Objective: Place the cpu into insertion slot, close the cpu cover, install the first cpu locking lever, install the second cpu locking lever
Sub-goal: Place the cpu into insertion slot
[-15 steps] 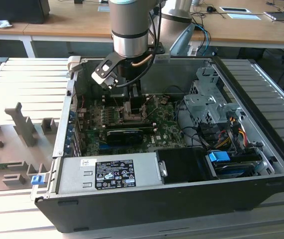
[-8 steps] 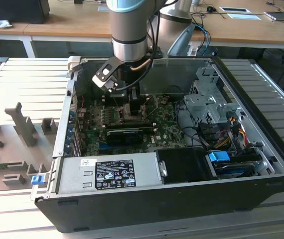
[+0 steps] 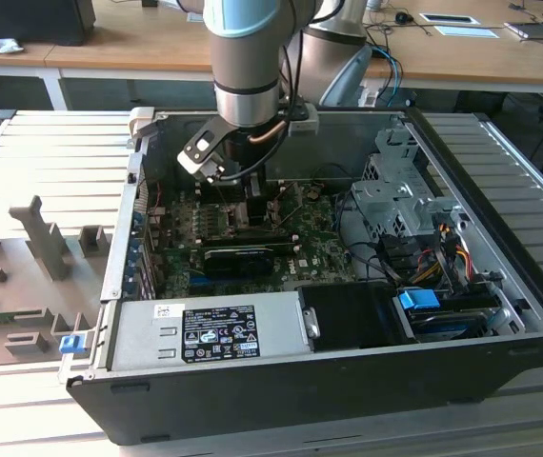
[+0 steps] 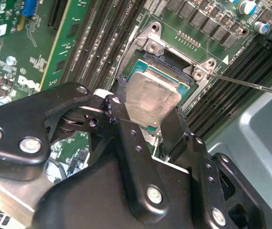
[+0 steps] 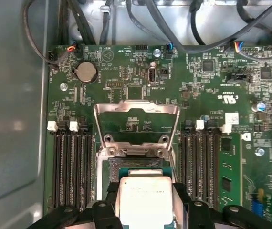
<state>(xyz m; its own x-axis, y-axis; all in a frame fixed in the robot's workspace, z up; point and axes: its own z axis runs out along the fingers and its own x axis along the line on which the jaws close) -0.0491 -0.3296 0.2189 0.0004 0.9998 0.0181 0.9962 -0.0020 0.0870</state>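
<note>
Two fingers [image 4: 126, 129] of the gripper [image 4: 148, 107] pinched the chip [image 4: 152, 98] just above the socket [image 4: 167, 62], whose cover [image 5: 137, 106] stood flipped open. A tilted release would probably seat it crooked and bend pins.

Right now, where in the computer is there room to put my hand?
The grey panel beside the memory slots is free. So is the slatted table outside the case. It is crowded at the slot, where the gripper holds the cpu, and among the cables.
</note>
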